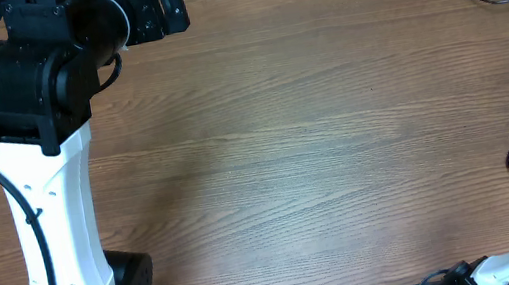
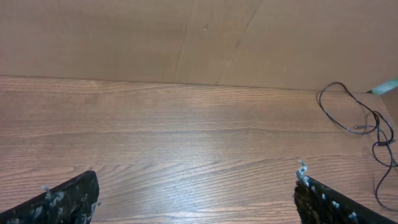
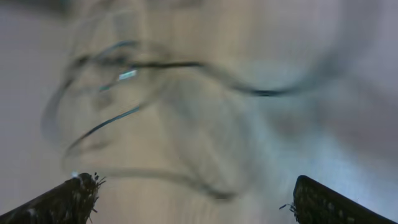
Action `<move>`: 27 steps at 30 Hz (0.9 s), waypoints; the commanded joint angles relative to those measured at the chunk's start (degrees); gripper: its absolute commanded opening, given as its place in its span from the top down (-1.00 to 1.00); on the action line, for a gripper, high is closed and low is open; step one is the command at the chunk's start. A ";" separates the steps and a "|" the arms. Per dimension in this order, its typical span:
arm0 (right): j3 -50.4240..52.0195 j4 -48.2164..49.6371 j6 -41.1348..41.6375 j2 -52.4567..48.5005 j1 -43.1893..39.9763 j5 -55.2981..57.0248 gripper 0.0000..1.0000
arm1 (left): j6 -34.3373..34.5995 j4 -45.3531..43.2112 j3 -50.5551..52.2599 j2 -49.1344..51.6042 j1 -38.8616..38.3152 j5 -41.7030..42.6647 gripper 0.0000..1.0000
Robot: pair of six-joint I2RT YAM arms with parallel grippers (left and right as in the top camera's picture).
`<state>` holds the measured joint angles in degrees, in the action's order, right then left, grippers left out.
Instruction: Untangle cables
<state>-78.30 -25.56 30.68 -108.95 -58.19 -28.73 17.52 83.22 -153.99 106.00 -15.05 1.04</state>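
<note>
Left gripper [image 2: 198, 177] hanging wide open above a wooden table [image 2: 186, 137].
Its two dark, speckled fingers [image 2: 68, 199] show only in the bottom corners, far apart, with bare wood between them. The thin black cables [image 2: 373, 116] lie in loose loops at the table's far right, well away from the fingers. A plain brown board [image 2: 124, 37] stands behind the table.

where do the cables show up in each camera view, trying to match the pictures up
Overhead: the cables lie in loose strands along the right edge, from the top corner downward.
Left wrist: the cables are at the far right, looped.
Right wrist: blurred dark strands cross the upper half.
Shared landmark: the wooden table; the right wrist view is too blurred to show it.
</note>
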 commanded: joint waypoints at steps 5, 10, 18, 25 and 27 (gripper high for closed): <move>-12.70 2.45 -17.53 21.70 11.23 -10.19 -1.00 | -2.14 1.51 -0.22 1.27 -0.74 0.00 -1.00; -13.33 10.95 -18.25 30.95 14.43 -10.23 -1.00 | -4.09 2.45 -0.22 2.95 -0.74 0.02 -1.00; -13.03 11.43 -32.24 39.36 20.92 -31.56 -1.00 | -6.95 0.74 -0.24 3.82 -0.74 0.02 -1.00; -12.61 -6.38 -68.15 48.74 28.20 -37.62 -1.00 | -7.30 1.62 -0.24 3.82 -0.74 0.02 -1.00; -12.61 -7.89 -68.59 50.49 29.24 -31.76 -1.00 | -7.28 1.95 -0.24 3.82 -0.74 0.02 -1.00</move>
<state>-90.52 -31.94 -24.53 -62.43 -30.24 -64.82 11.51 84.86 -154.01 109.95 -15.05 1.04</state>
